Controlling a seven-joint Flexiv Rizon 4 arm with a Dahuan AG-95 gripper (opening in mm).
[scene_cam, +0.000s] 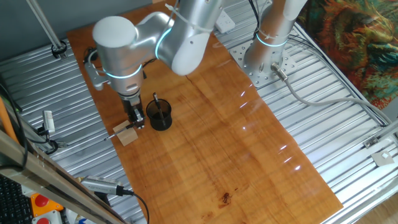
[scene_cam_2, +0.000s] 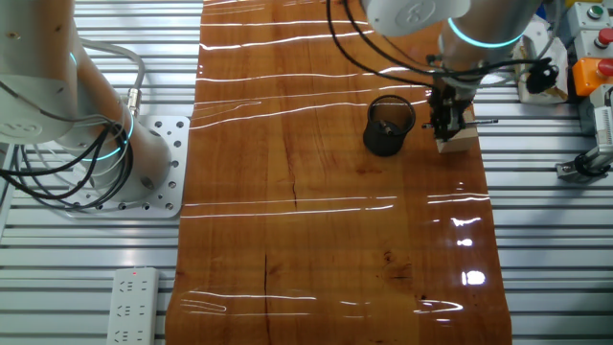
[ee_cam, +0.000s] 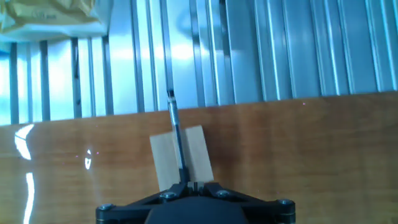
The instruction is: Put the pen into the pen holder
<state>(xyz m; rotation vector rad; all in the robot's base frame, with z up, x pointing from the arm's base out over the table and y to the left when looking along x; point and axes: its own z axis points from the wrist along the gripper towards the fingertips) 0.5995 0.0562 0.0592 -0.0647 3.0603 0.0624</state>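
Note:
The pen (ee_cam: 176, 137) is thin and dark and lies across the pale wooden block (ee_cam: 199, 155), pointing away from the hand. My gripper (ee_cam: 186, 185) is down at the block with its jaws closed on the pen's near end. In one fixed view the gripper (scene_cam: 137, 121) stands just left of the black mesh pen holder (scene_cam: 160, 116), above the block (scene_cam: 127, 135). In the other fixed view the gripper (scene_cam_2: 446, 129) is right of the pen holder (scene_cam_2: 388, 129), and the pen's tip (scene_cam_2: 487, 122) sticks out to the right. A thin dark stick stands in the holder.
The wooden board (scene_cam: 236, 149) ends just beyond the block, and ribbed metal table (ee_cam: 280, 50) follows. A second arm's base (scene_cam: 264, 59) stands at the board's far side. A power strip (scene_cam_2: 129, 307) and a red stop button (scene_cam_2: 594, 67) lie on the metal.

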